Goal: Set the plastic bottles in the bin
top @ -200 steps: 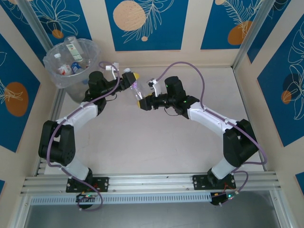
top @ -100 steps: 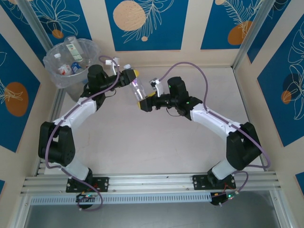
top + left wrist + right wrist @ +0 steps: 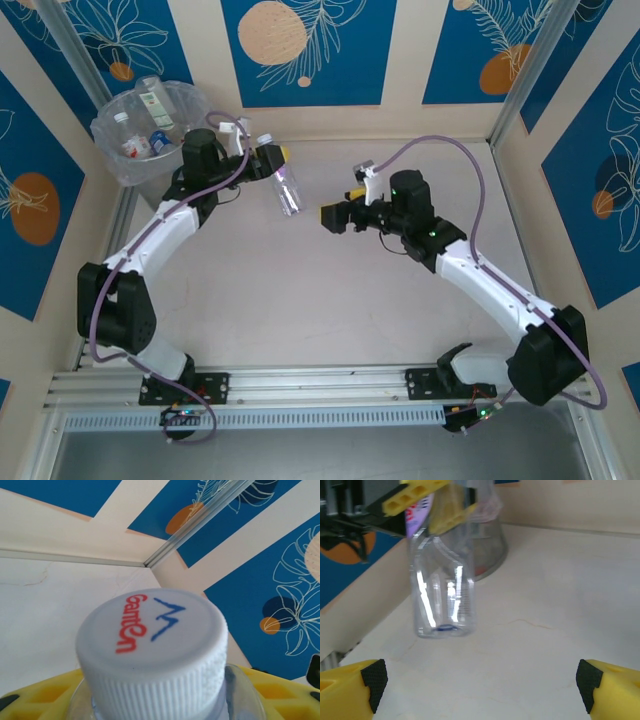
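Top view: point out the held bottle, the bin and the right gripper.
held bottle (image 3: pixel 287 190), top view, on its labelled body.
bin (image 3: pixel 108 150), top view, on its left wall below the rim.
right gripper (image 3: pixel 326 218), top view, midway between its open fingertips.

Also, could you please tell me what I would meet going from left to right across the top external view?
The bin → the purple-labelled bottle → the open right gripper.

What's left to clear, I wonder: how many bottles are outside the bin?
1: a clear bottle, held at its neck by the left gripper, right of the bin. More may hide behind the arms.
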`<move>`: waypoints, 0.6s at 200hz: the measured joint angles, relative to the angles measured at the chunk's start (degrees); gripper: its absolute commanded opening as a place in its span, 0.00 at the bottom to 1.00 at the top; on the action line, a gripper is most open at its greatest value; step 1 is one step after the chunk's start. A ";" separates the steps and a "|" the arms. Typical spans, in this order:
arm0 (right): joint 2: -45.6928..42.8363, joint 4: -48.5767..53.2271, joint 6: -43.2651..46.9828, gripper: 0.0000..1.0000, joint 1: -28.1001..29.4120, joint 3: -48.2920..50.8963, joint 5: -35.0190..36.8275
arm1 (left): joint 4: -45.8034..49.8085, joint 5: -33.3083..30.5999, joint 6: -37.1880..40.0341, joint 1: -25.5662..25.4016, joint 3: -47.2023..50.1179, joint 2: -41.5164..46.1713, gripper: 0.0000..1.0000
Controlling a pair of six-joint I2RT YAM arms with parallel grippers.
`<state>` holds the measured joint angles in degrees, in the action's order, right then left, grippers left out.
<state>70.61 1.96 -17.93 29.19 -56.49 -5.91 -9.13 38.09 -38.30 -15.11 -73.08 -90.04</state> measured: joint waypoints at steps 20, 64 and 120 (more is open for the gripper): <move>-2.45 0.55 -1.25 0.99 -1.44 2.75 6.23 | 2.12 -0.94 1.07 0.44 -0.26 0.42 0.56; -6.01 1.53 -7.45 1.00 -6.08 7.91 17.38 | 9.27 -3.52 4.28 3.52 -5.64 0.44 0.56; -7.89 2.23 -12.13 0.99 -8.35 10.88 21.16 | 19.21 -7.54 8.07 10.80 -18.21 -0.55 0.56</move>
<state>62.72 4.19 -30.06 20.84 -45.60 15.25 10.09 30.55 -30.24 -4.32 -91.29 -90.59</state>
